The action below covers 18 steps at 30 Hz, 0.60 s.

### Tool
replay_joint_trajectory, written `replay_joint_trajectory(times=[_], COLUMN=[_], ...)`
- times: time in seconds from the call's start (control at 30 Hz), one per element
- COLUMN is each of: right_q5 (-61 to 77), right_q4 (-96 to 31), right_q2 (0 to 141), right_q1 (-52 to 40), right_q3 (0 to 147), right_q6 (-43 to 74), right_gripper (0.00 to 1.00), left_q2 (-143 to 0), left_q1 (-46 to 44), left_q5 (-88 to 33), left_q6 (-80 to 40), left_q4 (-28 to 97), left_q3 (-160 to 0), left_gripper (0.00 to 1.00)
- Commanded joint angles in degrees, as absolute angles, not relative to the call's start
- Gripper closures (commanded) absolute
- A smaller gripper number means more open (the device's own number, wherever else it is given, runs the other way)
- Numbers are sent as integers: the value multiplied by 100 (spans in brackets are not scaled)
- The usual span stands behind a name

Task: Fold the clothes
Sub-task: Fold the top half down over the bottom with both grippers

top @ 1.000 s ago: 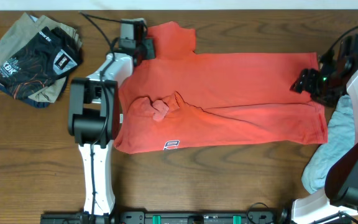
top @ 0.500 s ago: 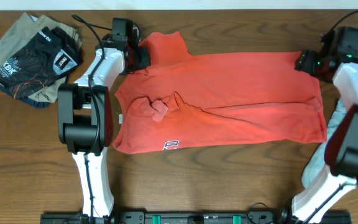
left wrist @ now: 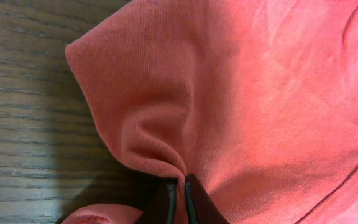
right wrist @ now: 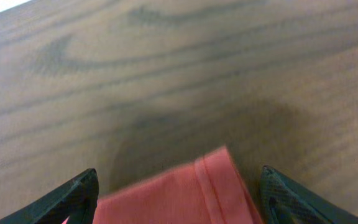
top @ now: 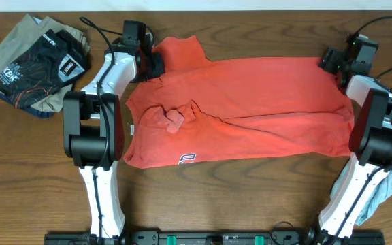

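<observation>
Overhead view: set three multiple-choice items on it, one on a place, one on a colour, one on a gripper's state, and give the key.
1. The pile of clothes lies in the overhead view's: A centre; B upper left; C lower right.
2. The spread T-shirt is: A coral red; B green; C white.
3. The left gripper is: A open over bare wood; B out of view; C shut on the T-shirt.
Key: B, it sits in that corner; A, every view shows that colour; C, the left wrist view shows cloth pinched between closed fingers.
</observation>
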<state>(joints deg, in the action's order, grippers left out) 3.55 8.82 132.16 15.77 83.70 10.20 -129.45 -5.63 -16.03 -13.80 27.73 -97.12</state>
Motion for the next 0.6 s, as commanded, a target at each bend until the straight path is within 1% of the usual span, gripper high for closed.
replay_joint_trajectory(times=[0.0, 0.03, 0.07, 0.1, 0.17, 0.2, 0.37, 0.57], right_q5=[279, 279, 276, 285, 281, 281, 279, 281], right_q4=[996, 1024, 1011, 965, 788, 672, 185, -513], right_q2=[13570, 13620, 13655, 13666, 13651, 13627, 13380, 12715], right_q1=[1559, 1559, 1557, 1559, 1568, 1577, 1693, 1863], right_q3=[8383, 8385, 8385, 8385, 8388, 8390, 8392, 8396], right_q6=[1116, 1127, 1181, 1197, 1219, 1219, 1221, 1219], right_gripper=[22, 29, 39, 57, 89, 99, 99, 99], left_q2=[-12901, -12901, -12901, -12901, -12901, -12901, -12888, -12619], left_q1=[-556, -558, -558, -558, -558, -558, -558, -537], left_q5=[-1605, -1608, -1608, -1608, -1608, -1608, -1608, -1605], left_q6=[-1426, -1426, -1426, -1426, -1428, -1428, -1428, -1422], left_q4=[2805, 2805, 2805, 2805, 2801, 2799, 2705, 2558], left_q3=[-9743, -9743, -9743, -9743, -9743, -9743, -9743, -9743], left_gripper=[94, 93, 94, 94, 94, 94, 93, 94])
